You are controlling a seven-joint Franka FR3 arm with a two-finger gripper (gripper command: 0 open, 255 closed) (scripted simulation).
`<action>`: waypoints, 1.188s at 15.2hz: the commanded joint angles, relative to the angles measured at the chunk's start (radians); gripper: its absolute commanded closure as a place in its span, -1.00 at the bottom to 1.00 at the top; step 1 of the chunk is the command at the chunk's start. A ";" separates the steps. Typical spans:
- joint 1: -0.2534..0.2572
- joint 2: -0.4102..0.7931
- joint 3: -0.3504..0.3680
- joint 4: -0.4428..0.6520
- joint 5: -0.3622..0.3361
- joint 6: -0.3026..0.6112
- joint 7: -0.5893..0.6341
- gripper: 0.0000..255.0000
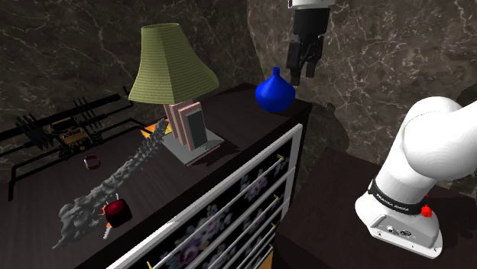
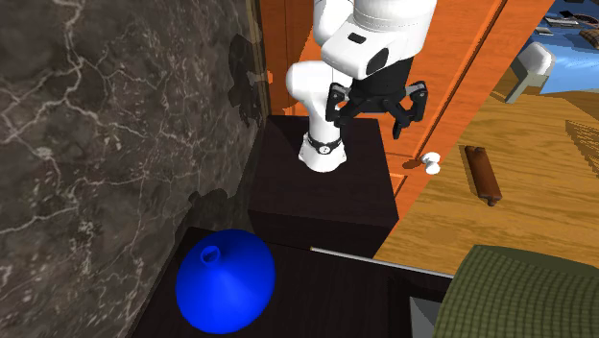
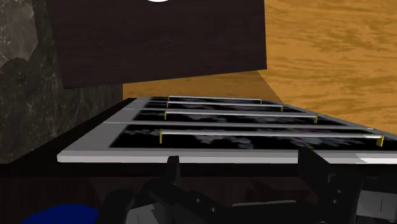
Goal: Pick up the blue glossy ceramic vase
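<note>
Fingers [image 1: 293,59]: I am holding them wide, empty, above the vase [image 1: 274,92].
Vase: blue, standing on dresser [image 1: 238,115] corner.

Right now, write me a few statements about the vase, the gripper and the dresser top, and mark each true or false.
1. The gripper is open and holds nothing. True.
2. The blue vase stands upright on the dark dresser. True.
3. The fingers clasp the vase. False: the gripper hangs in the air, apart from it.
4. The lamp on the dresser has a red shade. False: the shade is olive green.
</note>
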 commanded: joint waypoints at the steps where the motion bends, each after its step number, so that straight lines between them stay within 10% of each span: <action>1: 0.000 0.000 0.000 0.000 0.000 0.000 0.000 -1.00; 18: -0.110 0.465 -0.210 0.290 -0.134 0.196 -0.242 -1.00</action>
